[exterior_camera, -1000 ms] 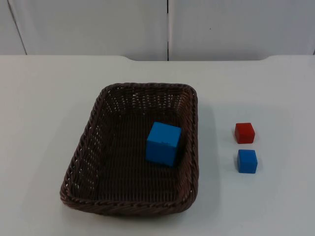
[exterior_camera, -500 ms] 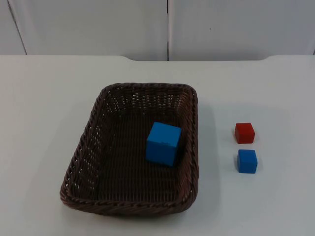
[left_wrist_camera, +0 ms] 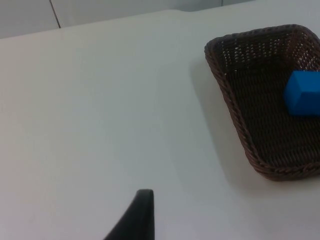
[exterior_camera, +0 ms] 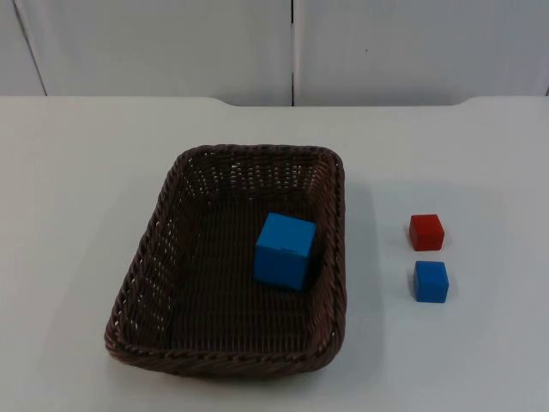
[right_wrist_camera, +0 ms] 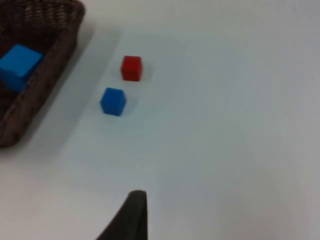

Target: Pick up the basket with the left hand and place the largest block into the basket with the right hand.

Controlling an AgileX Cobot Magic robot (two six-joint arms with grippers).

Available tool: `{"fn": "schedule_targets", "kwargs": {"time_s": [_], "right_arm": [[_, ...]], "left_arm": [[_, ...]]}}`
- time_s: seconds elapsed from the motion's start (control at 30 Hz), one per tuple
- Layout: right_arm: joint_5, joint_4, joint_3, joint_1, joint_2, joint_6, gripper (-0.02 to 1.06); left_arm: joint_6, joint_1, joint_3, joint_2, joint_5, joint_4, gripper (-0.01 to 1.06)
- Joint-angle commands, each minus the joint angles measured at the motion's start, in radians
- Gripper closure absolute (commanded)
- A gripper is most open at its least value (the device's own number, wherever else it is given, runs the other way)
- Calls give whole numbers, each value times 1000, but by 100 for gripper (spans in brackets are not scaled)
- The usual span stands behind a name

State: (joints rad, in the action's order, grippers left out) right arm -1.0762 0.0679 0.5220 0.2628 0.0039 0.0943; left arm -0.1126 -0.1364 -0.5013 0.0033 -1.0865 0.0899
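A: Has anything moved since the earlier top views?

B: Only the right arm. The basket (exterior_camera: 232, 257), the blocks and the table (exterior_camera: 77, 189) lie exactly as they did, and neither arm has come into the top view.

A: Start at the grippers, then.

B: The left gripper (left_wrist_camera: 135, 220) hangs above bare table, well apart from the basket's near wall. The right gripper (right_wrist_camera: 130, 217) hangs over open table too, with the small blue block (right_wrist_camera: 113, 101) and the red block (right_wrist_camera: 132, 68) ahead of it. Of each I see one black fingertip, so I cannot tell whether either is open or closed. Neither touches anything.

A: And the task's things?

B: The large blue block (exterior_camera: 285, 250) already sits inside the basket, against its right wall. The basket rests on the table. The two small blocks stand just beside each other, to its right.

A: Meaning?

B: I judge the placing done; the left arm seems to wait, pulled back, while the right arm is moving.
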Motion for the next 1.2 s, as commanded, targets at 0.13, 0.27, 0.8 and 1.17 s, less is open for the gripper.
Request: {"fn": "schedule_targets", "kwargs": {"time_s": [0.13,0.27,0.8,1.17], "right_arm": [[-3,-4,-6,-120,-4,-5,-1],[-3,-4,-6,-182,-4,-5,-1],[-3,-4,-6,-240,-4,-5,-1],[-3,-4,-6,-240,-4,-5,-1]], "left_arm": [[10,-2,5,-3,11,-1,0],[10,-2,5,-3,11,-1,0],[10,0,5,-3,11,-1,0],[10,175,5,-3,11,-1,0]]}}
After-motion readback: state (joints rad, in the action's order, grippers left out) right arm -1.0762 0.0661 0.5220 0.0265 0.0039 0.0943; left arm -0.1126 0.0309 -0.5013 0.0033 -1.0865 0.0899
